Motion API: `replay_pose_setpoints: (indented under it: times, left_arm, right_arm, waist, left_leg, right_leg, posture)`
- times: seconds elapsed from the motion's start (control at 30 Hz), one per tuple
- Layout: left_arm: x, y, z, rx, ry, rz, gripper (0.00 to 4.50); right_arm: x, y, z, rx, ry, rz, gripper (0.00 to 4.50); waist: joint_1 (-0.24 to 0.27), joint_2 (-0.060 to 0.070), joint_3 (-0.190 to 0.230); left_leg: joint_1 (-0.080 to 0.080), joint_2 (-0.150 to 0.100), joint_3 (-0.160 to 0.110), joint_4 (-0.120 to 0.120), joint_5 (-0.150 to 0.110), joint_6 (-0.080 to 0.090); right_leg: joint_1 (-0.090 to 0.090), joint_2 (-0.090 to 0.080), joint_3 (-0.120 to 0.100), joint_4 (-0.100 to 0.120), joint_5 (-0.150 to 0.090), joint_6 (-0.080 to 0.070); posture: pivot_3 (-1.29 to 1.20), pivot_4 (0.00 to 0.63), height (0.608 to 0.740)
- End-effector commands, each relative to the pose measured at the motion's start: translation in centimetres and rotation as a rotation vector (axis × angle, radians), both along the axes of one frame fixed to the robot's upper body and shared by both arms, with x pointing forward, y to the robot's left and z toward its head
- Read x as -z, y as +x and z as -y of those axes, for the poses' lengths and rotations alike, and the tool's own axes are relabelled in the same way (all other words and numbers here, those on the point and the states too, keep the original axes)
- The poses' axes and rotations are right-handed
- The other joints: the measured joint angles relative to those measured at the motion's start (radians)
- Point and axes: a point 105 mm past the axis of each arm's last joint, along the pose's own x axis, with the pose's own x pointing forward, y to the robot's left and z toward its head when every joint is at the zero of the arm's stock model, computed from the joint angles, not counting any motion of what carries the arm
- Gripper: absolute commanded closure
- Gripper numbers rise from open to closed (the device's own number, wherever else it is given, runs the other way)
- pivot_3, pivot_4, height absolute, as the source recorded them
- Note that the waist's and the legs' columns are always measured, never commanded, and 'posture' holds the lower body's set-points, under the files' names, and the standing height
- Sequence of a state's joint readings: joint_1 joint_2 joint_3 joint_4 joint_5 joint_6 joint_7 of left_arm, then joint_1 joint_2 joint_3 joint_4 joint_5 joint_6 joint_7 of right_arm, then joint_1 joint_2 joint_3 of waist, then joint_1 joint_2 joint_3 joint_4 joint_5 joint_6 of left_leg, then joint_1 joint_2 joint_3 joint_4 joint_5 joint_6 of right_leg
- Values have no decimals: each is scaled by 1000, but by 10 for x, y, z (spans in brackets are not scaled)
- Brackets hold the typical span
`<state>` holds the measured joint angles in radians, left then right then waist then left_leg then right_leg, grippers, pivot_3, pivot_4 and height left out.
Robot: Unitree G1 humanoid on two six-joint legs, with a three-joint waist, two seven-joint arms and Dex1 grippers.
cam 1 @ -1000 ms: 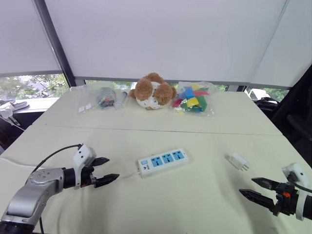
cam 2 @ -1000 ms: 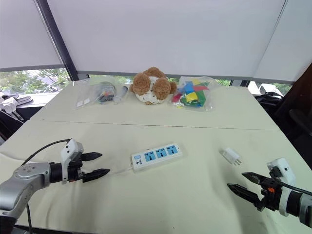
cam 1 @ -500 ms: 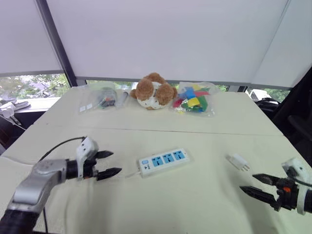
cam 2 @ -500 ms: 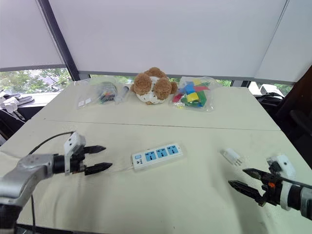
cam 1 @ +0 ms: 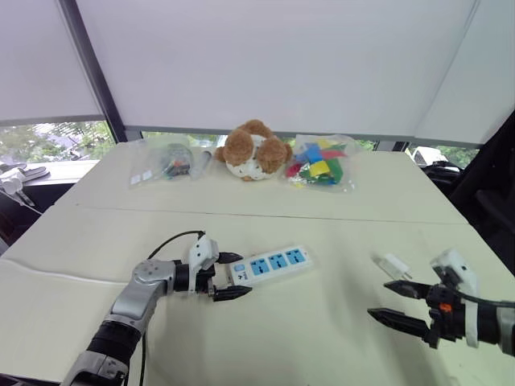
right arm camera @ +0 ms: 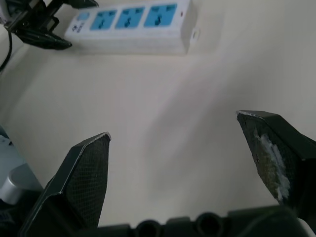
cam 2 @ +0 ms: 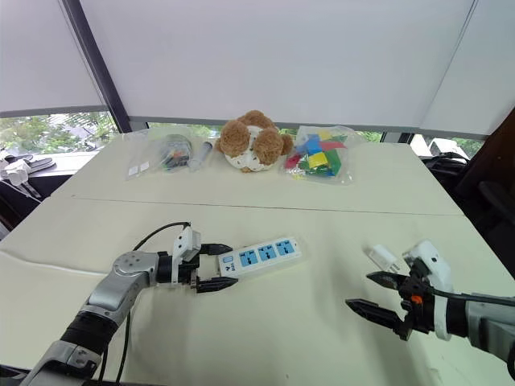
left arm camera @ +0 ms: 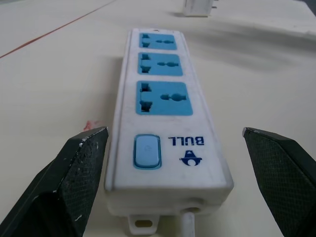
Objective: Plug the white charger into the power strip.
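The white power strip with three blue sockets lies at the table's middle, slightly angled. My left gripper is open, and its two black fingers straddle the strip's switch end without touching it. The small white charger lies on its side to the right, prongs pointing right. Just in front of the charger, my right gripper is open and empty, pointing left over bare table. The right wrist view shows the strip ahead of that gripper.
Along the far side sit a brown teddy bear, a clear bag of coloured blocks and another clear bag of small items. The strip's thin white cable runs out from its switch end toward my left arm.
My left gripper has travelled right, from open table to the strip's switch end. My right gripper has shifted left, and its upper finger is now just in front of the charger.
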<state>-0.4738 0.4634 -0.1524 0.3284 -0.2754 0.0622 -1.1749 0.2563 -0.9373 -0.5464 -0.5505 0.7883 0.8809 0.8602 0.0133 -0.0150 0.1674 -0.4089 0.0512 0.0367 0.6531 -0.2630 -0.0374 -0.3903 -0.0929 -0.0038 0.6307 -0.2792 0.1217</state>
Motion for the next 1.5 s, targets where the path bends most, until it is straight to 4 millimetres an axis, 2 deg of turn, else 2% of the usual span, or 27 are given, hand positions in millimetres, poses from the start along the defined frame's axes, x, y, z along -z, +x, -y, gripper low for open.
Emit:
replay_pose_setpoints:
  times: [0.03,0.23,0.33,0.37,0.4,0.6,0.7,0.8,0.87,0.97,1.03,1.13,1.33,1.5]
  left_arm:
    - [2,5,-1,-20,4,34,7]
    - [15,11,10,-20,-5,20,7]
    - [17,11,12,-10,-17,19,863]
    - [17,11,12,-5,-16,20,1330]
    - [18,11,12,-1,-16,21,1476]
    - [15,6,16,111,38,40,1460]
    - [14,-3,26,279,101,44,1460]
    - [22,-12,35,441,185,31,1460]
    - [26,-16,39,503,216,22,1460]
    - [30,-14,46,540,241,24,1460]
    - [29,-12,50,541,238,27,1460]
    - [30,-11,52,545,235,29,1460]
    - [33,-14,56,541,228,13,1460]
    - [36,-17,59,530,206,16,1460]
  right_arm:
    - [-13,-1,0,8,-10,64,46]
    - [-13,-1,0,10,-13,62,46]
    - [-13,-1,2,11,-17,60,0]
    - [-14,-2,2,12,-17,58,0]
    - [-13,-2,2,12,-18,57,0]
    - [-15,1,15,103,-31,53,0]
    - [-39,12,36,223,34,145,0]
    - [-53,15,57,314,24,198,0]
    - [-58,15,67,353,12,212,0]
    - [-53,23,85,418,-83,186,0]
    - [-48,24,88,420,-97,111,0]
    - [-53,31,86,376,-114,39,0]
    - [-71,63,80,248,-199,-47,0]
    - [-69,93,85,223,-255,-148,0]
  waist:
    - [-2,0,0]
    - [4,0,0]
    - [4,1,-1]
    - [4,1,-1]
    - [3,1,-1]
    - [3,1,-2]
    - [3,1,-2]
    - [15,1,-2]
    - [24,1,-2]
    - [29,1,-2]
    - [29,2,-2]
    - [25,2,-2]
    - [27,5,-4]
    - [30,7,-6]
  left_leg:
    - [0,0,0,0,0,0]
    - [0,0,-1,0,0,0]
    - [0,-1,-1,1,0,0]
    - [0,-1,-1,1,0,0]
    - [0,-1,-2,1,0,0]
    - [0,-1,-2,1,0,0]
    - [0,-1,-2,2,0,0]
    - [-1,-1,-3,2,0,0]
    - [-1,-1,-3,2,0,1]
    - [-1,-1,-3,3,-1,1]
    - [-3,-1,-3,5,-1,2]
    - [-3,-1,-3,10,-3,6]
    - [-4,-1,-3,11,-4,7]
    - [-10,-3,-4,13,-4,8]
  right_leg:
    - [0,0,0,0,0,0]
    - [1,0,0,0,0,0]
    - [2,0,0,0,0,0]
    - [2,0,0,0,0,0]
    - [2,0,0,0,0,0]
    - [2,0,0,0,0,0]
    - [2,0,0,1,0,0]
    - [2,0,0,0,0,0]
    - [2,1,0,0,0,0]
    - [2,1,0,0,0,0]
    - [2,1,0,-1,0,0]
    - [4,1,0,0,0,0]
    - [3,0,1,0,0,-1]
    - [0,0,2,-1,0,0]
  posture:
    - [0,150,739]
    - [0,150,739]
    - [0,150,739]
    - [0,150,739]
    - [0,150,739]
    - [0,150,739]
    - [0,150,739]
    - [0,150,739]
    - [0,150,739]
    - [0,150,739]
    - [0,150,739]
    - [0,150,739]
    - [0,150,739]
    - [0,150,739]
